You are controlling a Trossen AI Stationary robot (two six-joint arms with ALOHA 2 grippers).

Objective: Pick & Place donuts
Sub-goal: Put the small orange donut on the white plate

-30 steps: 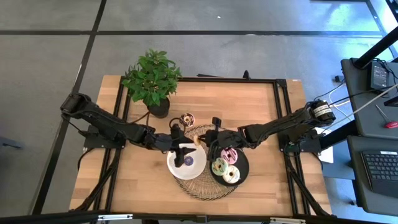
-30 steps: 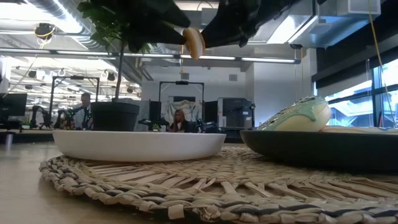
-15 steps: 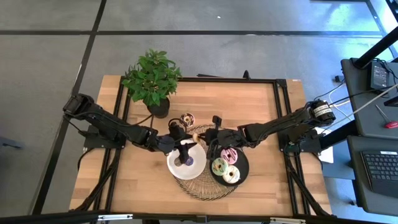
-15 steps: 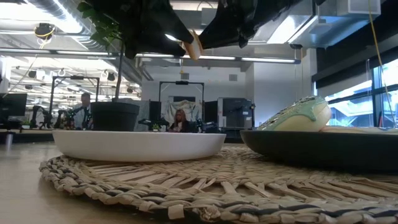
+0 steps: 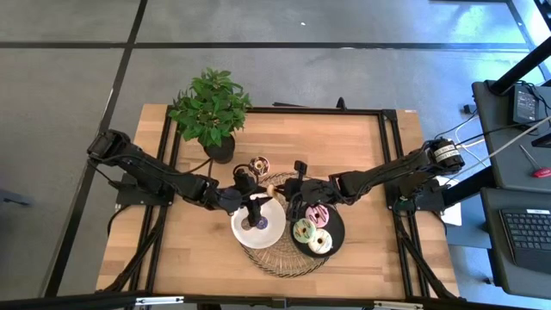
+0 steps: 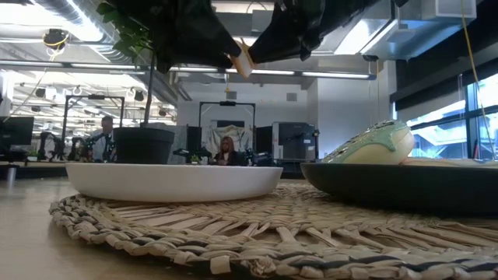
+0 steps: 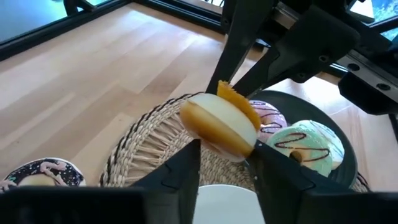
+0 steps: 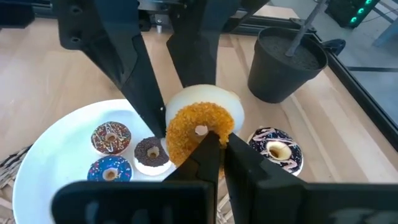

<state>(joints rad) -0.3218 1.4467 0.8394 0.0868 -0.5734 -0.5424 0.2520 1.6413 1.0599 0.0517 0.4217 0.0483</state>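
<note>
Low view, both hands cropped, right hand [image 6: 257, 48] pinching cream donut [image 6: 243, 61], left hand [image 6: 226, 54] closing around it.

Light wooden table [image 5: 362, 146] seen from above: potted plant [image 5: 211, 112] at ten o'clock, woven mat [image 5: 280, 254] at six, one donut [image 5: 258, 165] just above centre.

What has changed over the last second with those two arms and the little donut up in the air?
The left claw moved in and is closing around the cream donut that the right claw holds above the white plate. The right claw, the black plate and the other donuts stayed put.
</note>
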